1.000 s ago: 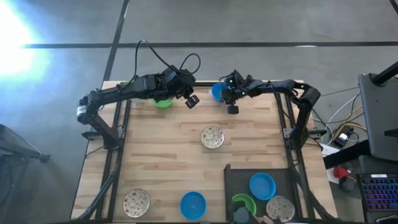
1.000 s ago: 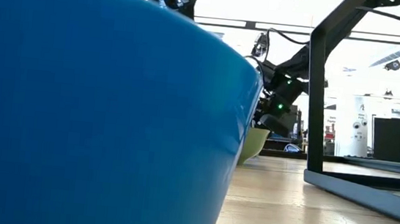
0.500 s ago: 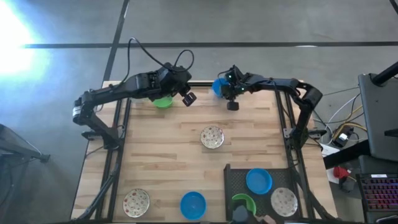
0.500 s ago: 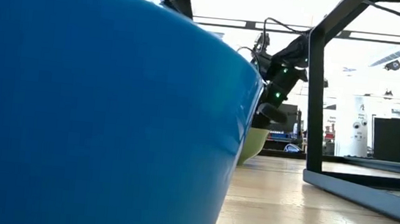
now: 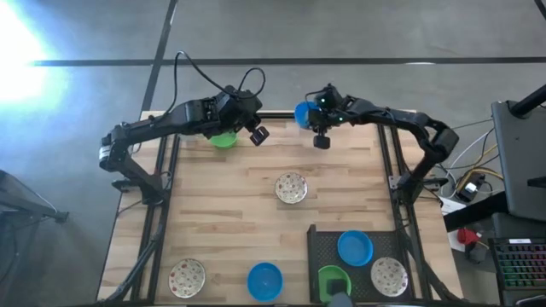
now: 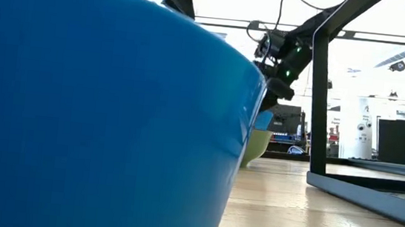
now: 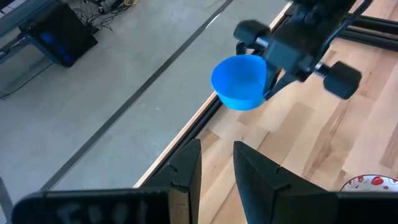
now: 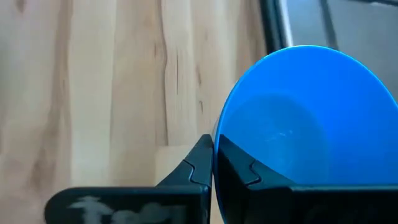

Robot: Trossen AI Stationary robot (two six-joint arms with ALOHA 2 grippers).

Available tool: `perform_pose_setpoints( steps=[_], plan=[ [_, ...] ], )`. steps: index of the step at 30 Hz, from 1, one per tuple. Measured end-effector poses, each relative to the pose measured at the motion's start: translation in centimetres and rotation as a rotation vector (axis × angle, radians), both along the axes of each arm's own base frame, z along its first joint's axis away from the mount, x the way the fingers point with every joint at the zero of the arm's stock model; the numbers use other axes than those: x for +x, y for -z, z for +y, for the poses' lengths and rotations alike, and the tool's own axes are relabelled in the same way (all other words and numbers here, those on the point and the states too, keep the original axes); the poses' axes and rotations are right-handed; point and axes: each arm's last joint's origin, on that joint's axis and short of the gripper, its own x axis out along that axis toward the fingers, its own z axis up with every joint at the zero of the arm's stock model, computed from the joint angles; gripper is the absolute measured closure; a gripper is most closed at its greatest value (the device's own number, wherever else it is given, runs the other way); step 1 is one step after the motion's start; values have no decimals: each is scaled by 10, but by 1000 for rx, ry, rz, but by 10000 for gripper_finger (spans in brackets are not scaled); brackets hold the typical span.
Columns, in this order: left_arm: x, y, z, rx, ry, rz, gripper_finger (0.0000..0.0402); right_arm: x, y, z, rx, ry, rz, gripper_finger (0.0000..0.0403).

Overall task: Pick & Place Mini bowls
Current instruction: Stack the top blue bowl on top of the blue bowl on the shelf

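My right gripper (image 5: 309, 117) is shut on a plain blue mini bowl (image 5: 302, 113), held in the air over the table's far edge; the left wrist view shows the bowl (image 7: 239, 81) too. My left gripper (image 7: 216, 167) hovers at the far left with a narrow gap between its fingers, which hold nothing. It is just right of a green bowl (image 5: 223, 139) that rests on its base under the left arm. A speckled bowl (image 5: 291, 188) sits mid-table. At the near edge stand another speckled bowl (image 5: 186, 277) and a blue bowl (image 5: 264, 280). My right gripper pinches the blue bowl's rim (image 8: 219, 140), with one finger (image 8: 245, 174) inside the bowl and the other finger (image 8: 198, 163) outside its wall. The bowl is lifted clear of the table and tilted, its opening turned toward the table's left side.
A black tray (image 5: 320, 243) at the near right holds a blue bowl (image 5: 356, 248), a green bowl (image 5: 334, 279) and a speckled bowl (image 5: 388, 275). In the low view the near blue bowl (image 6: 98, 111) blocks most of the picture. Bare wood lies around the middle speckled bowl.
My right gripper has risen with the blue bowl and carried it a little toward the far edge, so the bowl now hangs clear of the table. My left gripper rose slightly. The bowls in the tray shifted a little.
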Motion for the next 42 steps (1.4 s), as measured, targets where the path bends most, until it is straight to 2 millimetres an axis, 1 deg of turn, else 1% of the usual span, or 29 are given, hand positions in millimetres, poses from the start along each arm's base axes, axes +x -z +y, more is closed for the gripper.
perform_pose_setpoints(
  steps=[4,8,12,16,22,28,32,36,42],
  plan=[
    [0,0,0,0,1,1,314,-6,-24,10,-6,34,-65,394],
    [0,0,0,2,2,3,314,-18,-48,28,6,83,-73,394],
    [0,0,0,3,3,4,314,-33,-68,57,5,134,-22,394],
    [0,0,0,2,3,4,314,-50,-88,89,76,167,-21,394],
    [1,0,-2,-8,18,-1,314,-75,-107,141,187,216,-16,394],
    [5,1,-13,-52,147,2,314,-97,-117,193,330,201,17,394],
    [8,1,-24,-70,214,1,314,-111,-119,228,354,134,60,394],
    [10,1,-37,-73,258,2,314,-120,-119,261,370,61,73,394],
    [13,1,-63,-87,335,-7,314,-132,-112,311,371,-32,125,394]
  ],
)
